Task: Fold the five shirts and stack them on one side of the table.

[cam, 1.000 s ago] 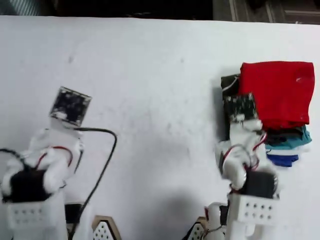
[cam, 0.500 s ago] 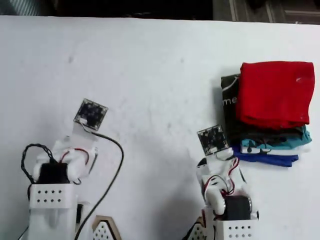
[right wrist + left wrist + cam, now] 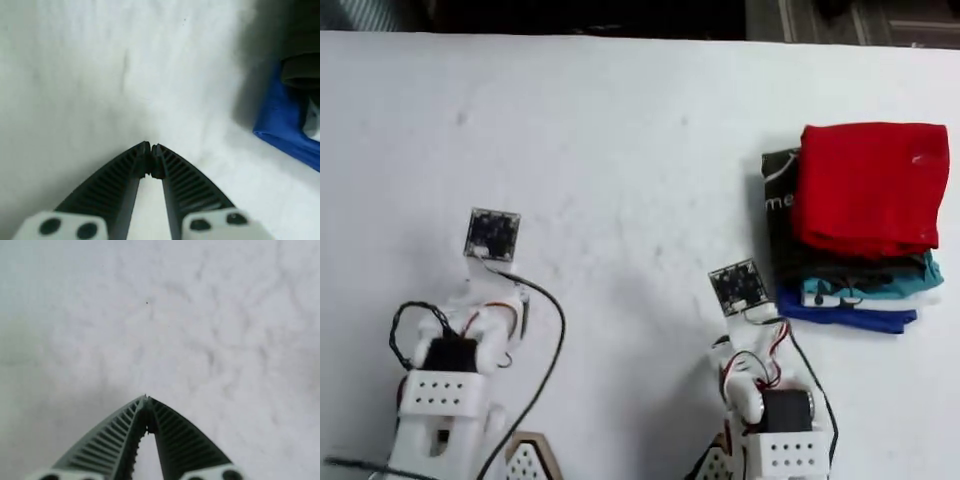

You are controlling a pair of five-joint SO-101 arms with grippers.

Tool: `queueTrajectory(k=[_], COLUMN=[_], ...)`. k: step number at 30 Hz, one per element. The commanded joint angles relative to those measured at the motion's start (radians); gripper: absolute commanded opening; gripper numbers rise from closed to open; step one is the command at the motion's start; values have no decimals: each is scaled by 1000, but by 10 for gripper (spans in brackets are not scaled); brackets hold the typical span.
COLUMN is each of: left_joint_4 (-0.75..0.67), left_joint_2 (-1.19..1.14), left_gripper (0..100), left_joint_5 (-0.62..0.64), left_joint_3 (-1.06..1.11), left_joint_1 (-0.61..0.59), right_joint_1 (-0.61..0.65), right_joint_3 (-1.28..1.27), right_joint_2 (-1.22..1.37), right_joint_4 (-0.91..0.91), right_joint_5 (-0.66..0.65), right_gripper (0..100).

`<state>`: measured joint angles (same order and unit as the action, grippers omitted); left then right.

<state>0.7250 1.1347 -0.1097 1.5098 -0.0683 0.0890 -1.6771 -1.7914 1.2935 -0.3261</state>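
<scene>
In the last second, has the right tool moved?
Yes. The right tool has drawn back off the stack, toward its own base, and is now beside the stack.

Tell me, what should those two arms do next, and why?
Probably just park and stop: the stack, red shirt on top, sits folded at one side of the table, and the left gripper and right gripper are both shut, holding nothing.

Shirt stack (image 3: pixel 868 200) sits on table (image 3: pixel 620 130), rt side
</scene>
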Motion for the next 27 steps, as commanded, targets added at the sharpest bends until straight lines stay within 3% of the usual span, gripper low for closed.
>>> queueTrajectory(k=[1,6,18,24,27], left_joint_4=[-92,-167,-203,-290,-226], left_joint_2=[8,8,8,96,193], left_gripper=[24,24,24,24,24], left_joint_5=[8,8,6,8,14], left_joint_3=[37,80,117,183,189], left_joint_1=[-1,-8,-13,-82,-81], right_joint_1=[2,-1,1,1,1], right_joint_3=[-14,-14,-14,-14,-14], right_joint_2=[-7,-7,-7,-7,-7], right_joint_4=[-25,-25,-25,-25,-25], right_joint_5=[9,9,9,9,9], right_gripper=[18,18,18,18,18])
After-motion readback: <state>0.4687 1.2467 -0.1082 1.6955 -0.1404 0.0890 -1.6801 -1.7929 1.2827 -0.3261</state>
